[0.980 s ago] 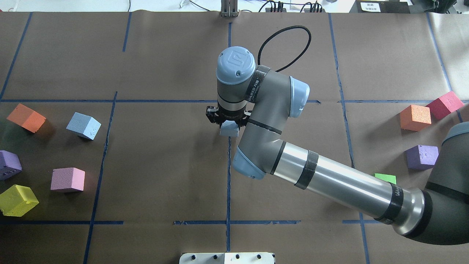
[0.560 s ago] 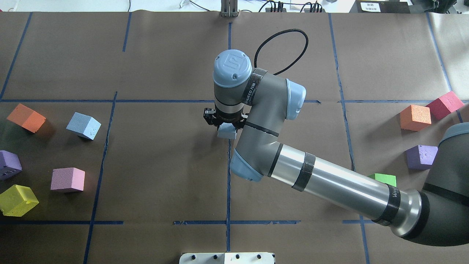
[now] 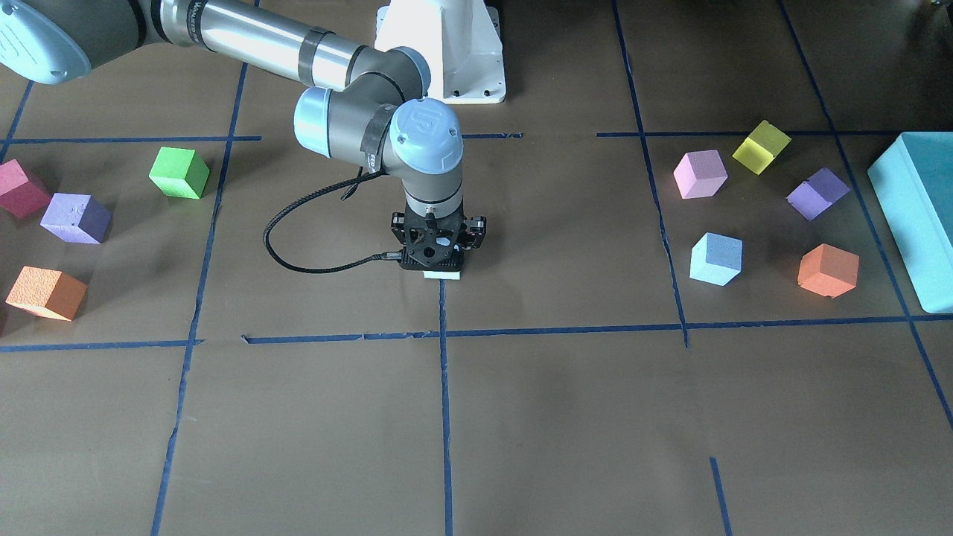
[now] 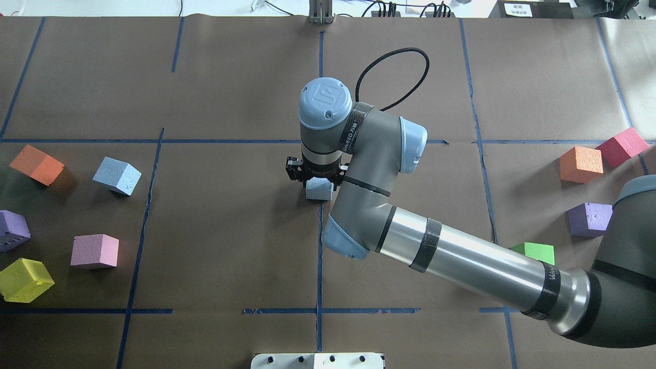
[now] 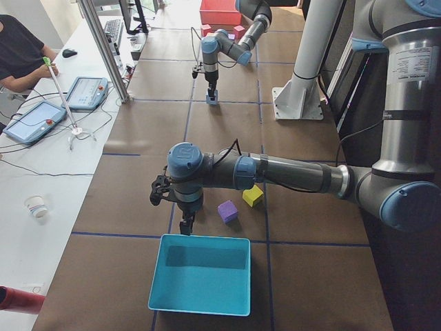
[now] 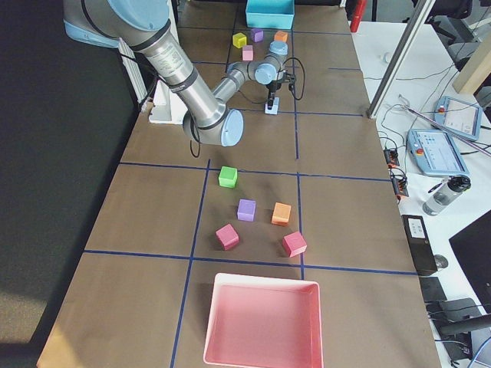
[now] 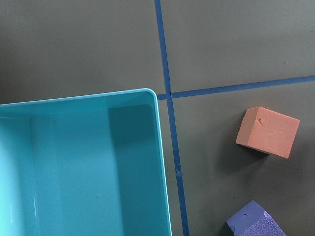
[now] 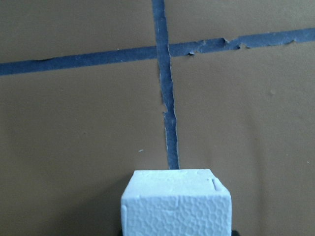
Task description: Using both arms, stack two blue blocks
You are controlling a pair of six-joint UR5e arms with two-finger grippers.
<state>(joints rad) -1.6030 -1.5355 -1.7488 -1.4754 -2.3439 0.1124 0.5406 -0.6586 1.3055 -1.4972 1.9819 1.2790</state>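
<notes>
**Right gripper** (image 4: 318, 178): it points straight down, with the jaws opening on opposite sides of the first blue block (image 4: 318, 190). This block lies directly out in front of the pedestal base (image 3: 443, 52), well apart from it, over the centre tape line of the table (image 4: 230, 246). The block sits low, at about table level. Whether it touches the table cannot be told. In the right wrist view its grainy face fills the lower middle.

**Second blue block** (image 4: 117, 176): it rests free on the table, forward of the pedestal base and far toward the robot's left. It is about as far out from the base as the first block and well apart from both grippers.

**Left gripper** (image 5: 185, 227): it shows only in the exterior left view, so its opening cannot be told. It hangs pointing down, far to the left of the pedestal base, just on the base side of the teal bin (image 5: 200, 276) rim. The left wrist view shows a corner of the bin, an orange cube (image 7: 268, 132) and a purple cube (image 7: 256, 221).
</notes>
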